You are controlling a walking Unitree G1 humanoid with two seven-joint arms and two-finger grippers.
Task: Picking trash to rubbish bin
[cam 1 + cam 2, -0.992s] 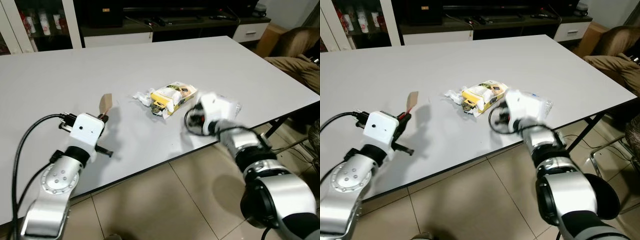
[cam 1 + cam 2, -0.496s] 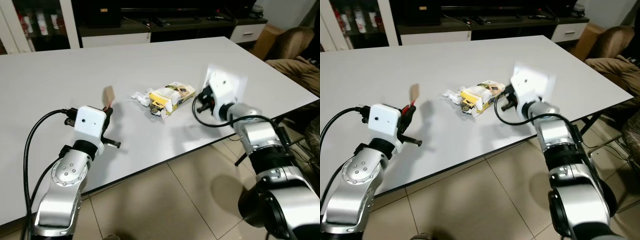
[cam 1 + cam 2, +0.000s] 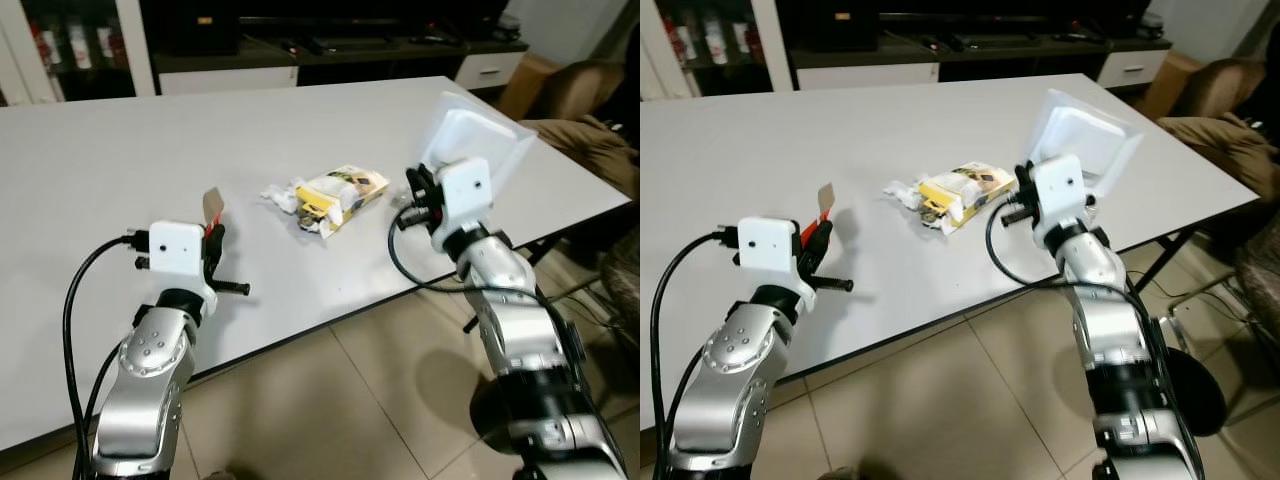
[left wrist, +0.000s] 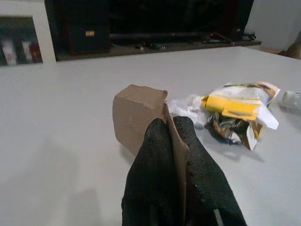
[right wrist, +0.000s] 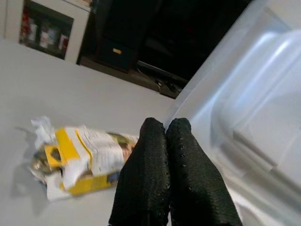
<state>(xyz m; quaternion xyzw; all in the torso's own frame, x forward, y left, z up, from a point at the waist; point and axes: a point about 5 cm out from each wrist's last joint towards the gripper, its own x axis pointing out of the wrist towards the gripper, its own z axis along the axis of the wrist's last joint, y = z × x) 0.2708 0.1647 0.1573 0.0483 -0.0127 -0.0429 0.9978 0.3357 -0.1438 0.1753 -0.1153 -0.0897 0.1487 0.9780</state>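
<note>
A crumpled yellow-and-white wrapper (image 3: 340, 193) with tissue lies mid-table on the white table (image 3: 120, 140). My left gripper (image 3: 213, 238) is shut on a small brown cardboard scrap (image 3: 212, 204), held upright just above the table, left of the wrapper. The left wrist view shows the cardboard scrap (image 4: 138, 115) pinched between the fingers (image 4: 197, 165). My right gripper (image 3: 418, 193) is right of the wrapper. It is shut on the edge of a clear plastic container (image 3: 475, 135), which is raised and tilted above the table's right edge. The same container (image 5: 254, 103) appears in the right wrist view.
A dark TV cabinet (image 3: 330, 45) with white drawers stands behind the table. A brown sofa (image 3: 590, 95) sits at the right. Tiled floor (image 3: 350, 400) lies in front of the table's near edge, with a table leg (image 3: 545, 245) at the right.
My right gripper has lifted the clear plastic container from the table's edge up into the air. My left gripper stays shut on the cardboard and has kept about the same height.
</note>
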